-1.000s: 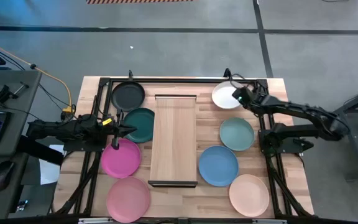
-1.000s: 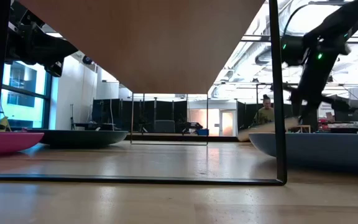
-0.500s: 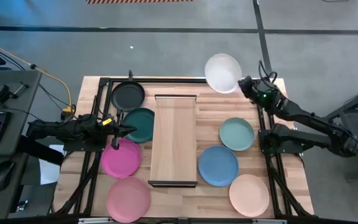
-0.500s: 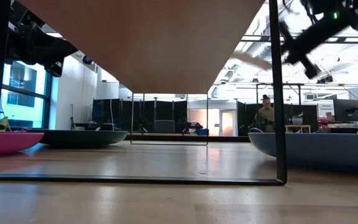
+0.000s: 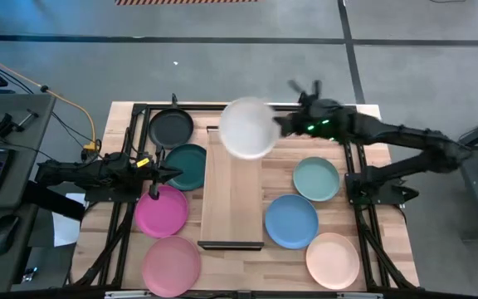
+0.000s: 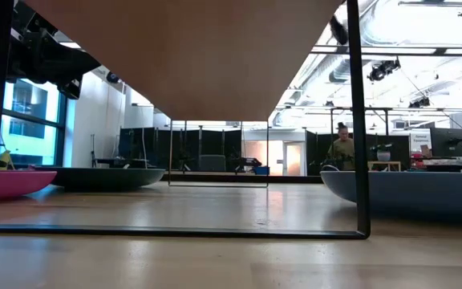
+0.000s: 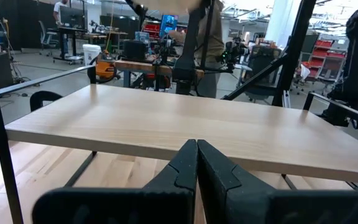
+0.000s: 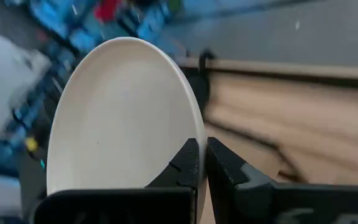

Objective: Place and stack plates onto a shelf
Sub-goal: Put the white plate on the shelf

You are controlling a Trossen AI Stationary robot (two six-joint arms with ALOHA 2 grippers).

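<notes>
Overhead, the right gripper [image 5: 282, 126] was clamped on the rim of the white plate [image 5: 248, 127], which it carried in the air with the plate reaching out ahead of its fingertips, over the far end of the shelf [image 5: 232, 187]. In the right wrist view the dark fingers pinched the plate's [image 8: 120, 118] edge between them, with the rest of the disc standing forward of the grip. The relation that mattered was this: the shelf's long axis ran from the far end under the plate toward the table's near edge, and the board was only one plate wide, so the plate hung almost directly above the far of the two places. From the gripper, the landing spot therefore lay below the plate and slightly ahead, not off to either side. The right arm was plainly the nearer one. The left gripper [image 5: 173, 174] waited shut and empty beside the shelf's left edge, just by the dark teal plate [image 5: 188, 165]. Judging from this, the coming move would mainly call for lowering the plate level onto the board.
</notes>
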